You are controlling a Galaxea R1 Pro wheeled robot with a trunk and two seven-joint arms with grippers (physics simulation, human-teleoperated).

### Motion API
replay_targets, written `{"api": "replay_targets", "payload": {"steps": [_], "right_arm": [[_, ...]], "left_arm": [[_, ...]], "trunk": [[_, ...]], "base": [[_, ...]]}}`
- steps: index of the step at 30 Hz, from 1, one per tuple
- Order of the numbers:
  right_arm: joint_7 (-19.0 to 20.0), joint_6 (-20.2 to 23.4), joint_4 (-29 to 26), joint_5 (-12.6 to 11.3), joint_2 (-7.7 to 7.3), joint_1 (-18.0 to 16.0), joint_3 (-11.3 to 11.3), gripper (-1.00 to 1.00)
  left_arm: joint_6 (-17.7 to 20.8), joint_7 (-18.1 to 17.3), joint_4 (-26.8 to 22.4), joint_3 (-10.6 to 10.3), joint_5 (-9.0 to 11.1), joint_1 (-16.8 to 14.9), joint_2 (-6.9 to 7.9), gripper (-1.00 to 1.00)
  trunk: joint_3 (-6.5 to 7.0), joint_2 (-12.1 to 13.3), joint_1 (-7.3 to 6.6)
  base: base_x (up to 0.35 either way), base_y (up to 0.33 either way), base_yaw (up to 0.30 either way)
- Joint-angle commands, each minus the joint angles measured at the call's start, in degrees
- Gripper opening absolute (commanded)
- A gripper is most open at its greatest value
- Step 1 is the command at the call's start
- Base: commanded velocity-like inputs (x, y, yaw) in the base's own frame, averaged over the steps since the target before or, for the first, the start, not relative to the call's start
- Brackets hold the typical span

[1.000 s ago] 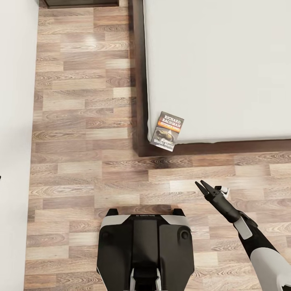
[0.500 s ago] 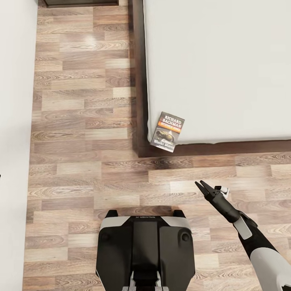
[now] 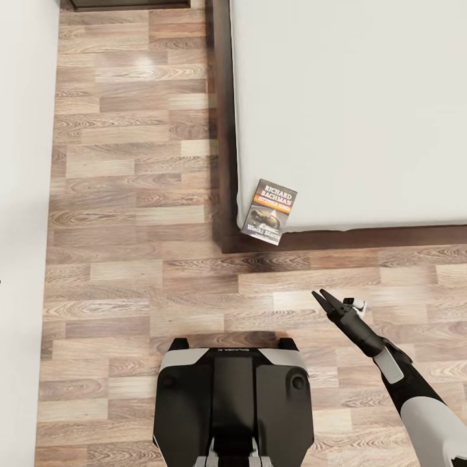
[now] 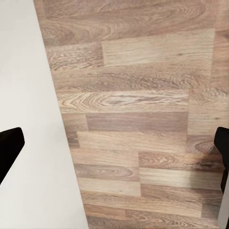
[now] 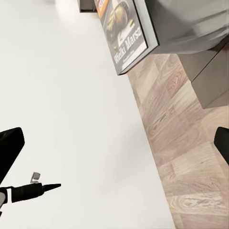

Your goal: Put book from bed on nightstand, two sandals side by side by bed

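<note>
The book (image 3: 269, 211) lies on the near left corner of the bed (image 3: 350, 110), its lower end hanging over the edge of the white mattress. In the right wrist view the book (image 5: 121, 33) shows far ahead of the fingers. My right gripper (image 3: 326, 301) hovers open over the wood floor in front of the bed, right of the book and well short of it, with nothing in it. My left gripper (image 4: 114, 152) is open above the floor beside the white wall. The sandals are out of view.
A white wall (image 3: 26, 194) runs along the left. A dark brown strip of furniture (image 3: 126, 5) sits at the far edge left of the bed; I cannot tell whether it is the nightstand. My base (image 3: 233, 402) stands on the plank floor.
The whole view has shifted very slightly. The book and both grippers keep their places.
</note>
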Motion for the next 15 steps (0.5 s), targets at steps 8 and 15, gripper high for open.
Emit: {"api": "replay_targets", "payload": {"steps": [8, 15], "right_arm": [[-0.8, 0.8, 0.0, -0.2, 0.08, -0.4, 0.0, 1.00], [-1.4, 0.9, 0.0, -0.2, 0.11, -1.8, 0.7, 1.00]], "left_arm": [[0.3, -0.6, 0.0, 0.0, -0.6, 0.0, 0.00, 1.00], [0.3, -0.6, 0.0, 0.0, -0.6, 0.0, -0.03, 1.00]], "trunk": [[-1.47, -3.3, 1.78], [-2.73, -6.1, 3.32]], "base": [[0.000, 0.000, 0.000], [0.000, 0.000, 0.000]]}}
